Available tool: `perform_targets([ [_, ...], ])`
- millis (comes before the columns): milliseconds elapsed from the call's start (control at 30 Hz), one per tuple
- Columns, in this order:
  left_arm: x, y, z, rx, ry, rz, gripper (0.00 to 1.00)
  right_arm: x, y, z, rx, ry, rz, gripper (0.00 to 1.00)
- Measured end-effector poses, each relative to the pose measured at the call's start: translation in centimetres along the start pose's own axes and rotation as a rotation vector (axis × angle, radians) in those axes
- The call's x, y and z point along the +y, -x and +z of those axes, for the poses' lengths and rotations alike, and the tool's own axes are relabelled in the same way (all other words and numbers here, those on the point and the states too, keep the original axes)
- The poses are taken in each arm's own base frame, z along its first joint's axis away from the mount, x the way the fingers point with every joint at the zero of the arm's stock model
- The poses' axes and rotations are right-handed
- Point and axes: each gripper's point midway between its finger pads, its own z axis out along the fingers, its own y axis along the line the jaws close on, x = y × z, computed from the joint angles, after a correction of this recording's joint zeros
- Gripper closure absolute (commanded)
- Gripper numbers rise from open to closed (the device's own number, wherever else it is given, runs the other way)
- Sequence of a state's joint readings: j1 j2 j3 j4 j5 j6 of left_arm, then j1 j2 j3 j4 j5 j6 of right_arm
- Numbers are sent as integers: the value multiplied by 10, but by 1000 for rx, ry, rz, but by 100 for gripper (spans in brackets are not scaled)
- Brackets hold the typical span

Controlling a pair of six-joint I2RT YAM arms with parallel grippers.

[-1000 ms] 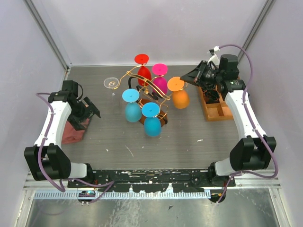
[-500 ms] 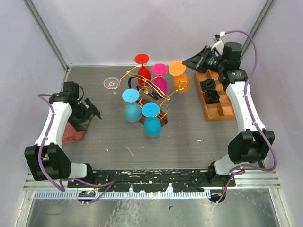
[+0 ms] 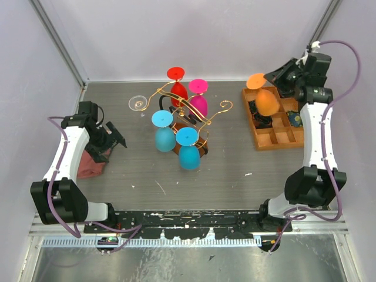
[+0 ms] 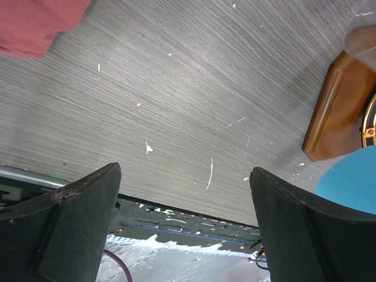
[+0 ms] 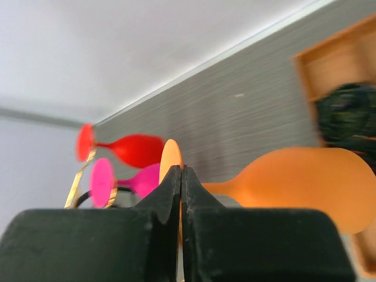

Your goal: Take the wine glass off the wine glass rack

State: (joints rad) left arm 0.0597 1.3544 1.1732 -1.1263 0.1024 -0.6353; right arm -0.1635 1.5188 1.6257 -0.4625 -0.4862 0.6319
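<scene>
Right fingers [image 5: 165,200] pinching orange wine glass [image 3: 266,101], well clear of rack [image 3: 202,150]

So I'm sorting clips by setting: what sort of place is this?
Probably a robot test cell: bare white walls box in a grey table, and a wine glass rack stands between the left arm and right arm.

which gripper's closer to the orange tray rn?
Right. The right gripper, fingers shut on the orange wine glass, hangs above the tray's far end. The left gripper, open, is across the table beside the red cloth, beyond the rack.
</scene>
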Motion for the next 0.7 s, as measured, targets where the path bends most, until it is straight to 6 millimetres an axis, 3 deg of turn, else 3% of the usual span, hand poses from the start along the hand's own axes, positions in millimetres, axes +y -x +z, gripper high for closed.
perform_targets([
  [133, -3, -1, 0, 7, -19, 7, 2, -37, 15, -29, -75, -239, -77, 99],
  [333, -8, -2, -2, 7, -53, 20, 2, -89, 2, -90, -101, -592, -201, 99],
  [433, -8, -6, -2, 14, -63, 30, 2, -131, -24, -119, -49, -796, -246, 99],
  [600, -9, -9, -2, 30, -79, 39, 2, -205, -77, -148, 108, -1120, -326, 99],
  [700, -9, -12, -1, 43, -84, 42, 2, -235, -103, -170, 199, -1286, -395, 99],
])
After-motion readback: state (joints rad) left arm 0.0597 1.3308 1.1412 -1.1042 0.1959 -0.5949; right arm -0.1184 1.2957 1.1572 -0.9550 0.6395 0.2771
